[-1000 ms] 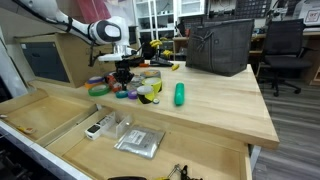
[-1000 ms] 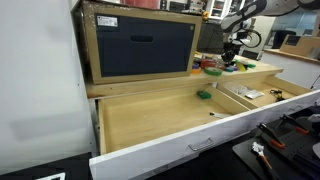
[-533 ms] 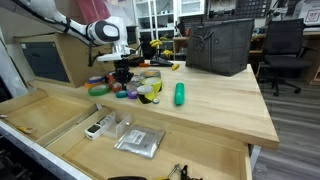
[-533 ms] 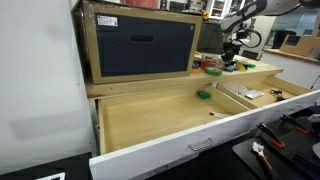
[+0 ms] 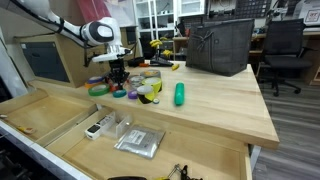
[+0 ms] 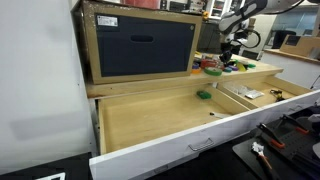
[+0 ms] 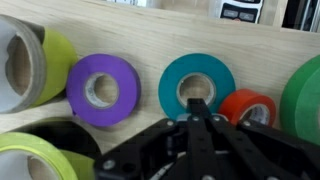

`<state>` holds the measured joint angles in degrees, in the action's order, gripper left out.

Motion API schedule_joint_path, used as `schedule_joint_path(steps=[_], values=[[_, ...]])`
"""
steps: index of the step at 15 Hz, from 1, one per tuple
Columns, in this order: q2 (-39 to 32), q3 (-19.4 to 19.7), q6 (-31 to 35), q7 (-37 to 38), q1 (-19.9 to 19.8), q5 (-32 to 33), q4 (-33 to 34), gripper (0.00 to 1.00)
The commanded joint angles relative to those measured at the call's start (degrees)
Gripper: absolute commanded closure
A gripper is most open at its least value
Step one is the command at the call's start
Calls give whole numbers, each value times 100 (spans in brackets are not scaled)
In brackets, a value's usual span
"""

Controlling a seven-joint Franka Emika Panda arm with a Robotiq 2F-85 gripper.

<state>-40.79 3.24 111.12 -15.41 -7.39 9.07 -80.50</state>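
Wooden table top (image 7: pixel 150 35) carries a group of tape rolls, and the wrist view shows seven of them: one teal roll (image 7: pixel 197 88), one purple roll (image 7: pixel 103 90), one red roll (image 7: pixel 247 108), one green roll (image 7: pixel 305 95), two yellow-green rolls (image 7: pixel 48 62) and one black roll (image 7: pixel 62 135). An exterior view also shows one green cylinder (image 5: pixel 180 94) and one dark grey fabric tote bag (image 5: pixel 218 45) on the same table.

There is one gripper (image 7: pixel 196 106). Its two black fingers are pressed fully together, with no gap between them and nothing held. In the wrist view the tips cover the near rim of the teal roll. Whether they touch it or hang just above it, I cannot tell.

The teal roll lies flat on the wood, with its round hole facing up and a pale inner core visible. The purple roll lies just beside the teal roll on one side, apart from it by a narrow strip of wood. The red roll, which is smaller, lies just beside it on the opposite side. The green roll is beyond the red one, farther from the teal roll, and the frame edge cuts it. The yellow-green and black rolls are past the purple one.
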Motion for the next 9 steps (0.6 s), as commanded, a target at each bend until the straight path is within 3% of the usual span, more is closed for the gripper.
schedule_joint_path(steps=[1,5,9], values=[[364,-24,288,-45,99,156,-612,100],[362,46,463,228,222,336,-709,100],[-16,156,300,715,203,314,-227,100]])
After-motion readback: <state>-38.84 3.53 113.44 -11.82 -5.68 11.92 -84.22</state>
